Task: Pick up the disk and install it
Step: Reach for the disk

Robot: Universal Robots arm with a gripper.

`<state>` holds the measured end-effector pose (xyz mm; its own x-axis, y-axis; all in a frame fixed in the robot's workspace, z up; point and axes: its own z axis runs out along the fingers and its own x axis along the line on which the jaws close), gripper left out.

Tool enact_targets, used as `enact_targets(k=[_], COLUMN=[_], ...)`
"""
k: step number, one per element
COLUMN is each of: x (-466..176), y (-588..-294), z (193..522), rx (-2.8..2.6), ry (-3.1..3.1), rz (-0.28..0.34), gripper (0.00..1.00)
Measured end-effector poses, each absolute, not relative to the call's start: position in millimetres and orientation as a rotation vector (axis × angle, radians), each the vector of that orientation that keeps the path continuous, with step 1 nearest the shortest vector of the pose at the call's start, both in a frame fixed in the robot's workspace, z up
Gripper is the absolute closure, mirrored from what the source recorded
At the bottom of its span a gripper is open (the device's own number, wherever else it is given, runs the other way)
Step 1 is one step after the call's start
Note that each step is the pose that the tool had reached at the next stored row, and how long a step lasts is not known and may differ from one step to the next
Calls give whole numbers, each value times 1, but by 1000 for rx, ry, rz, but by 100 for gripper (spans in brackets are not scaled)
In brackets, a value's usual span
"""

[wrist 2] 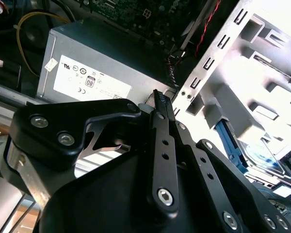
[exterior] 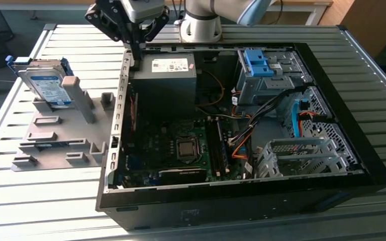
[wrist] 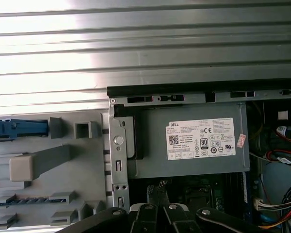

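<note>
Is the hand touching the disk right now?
Apart. In the exterior view the hand hangs over a corner of the computer case, while the disk stands in the grey holder toward that view's left.

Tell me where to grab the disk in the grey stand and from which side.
Probably its upper end, from above. The disk stands on edge, leaning, in the grey stand, whose posts hem in its lower part, while its blue-framed top edge is free. Pinching across the two flat faces near the top looks safest.
</note>
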<state>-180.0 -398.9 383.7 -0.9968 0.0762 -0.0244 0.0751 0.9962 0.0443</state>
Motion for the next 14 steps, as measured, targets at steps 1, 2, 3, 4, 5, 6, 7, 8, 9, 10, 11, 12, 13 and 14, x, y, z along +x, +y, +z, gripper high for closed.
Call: enact_targets(k=[1, 2, 3, 4, 5, 6, 7, 8, 9, 10, 11, 12, 13, 14], x=[-181, -181, -182, -183, -183, -184, -185, -186, -187, -187, -188, -188, -189, -189], y=[-399, -399, -399, -399, -399, -399, -399, -399, -399, -399, -399, -399, -399, -399], z=[384, 384, 384, 383, 383, 383, 383, 383, 383, 383, 383, 383, 383, 383], rx=[118, 118, 118, 118, 118, 118, 118, 118, 118, 118, 118, 118, 118, 118], ry=[3112, 3113, 3113, 3112, 3112, 3113, 3113, 3112, 3112, 3112, 3113, 3113, 3113, 3113], rz=[68, 68, 68, 68, 68, 68, 68, 68, 68, 68, 68, 68, 68, 68], gripper=[89, 89, 89, 89, 89, 89, 89, 89, 89, 89, 89, 89, 89, 89])
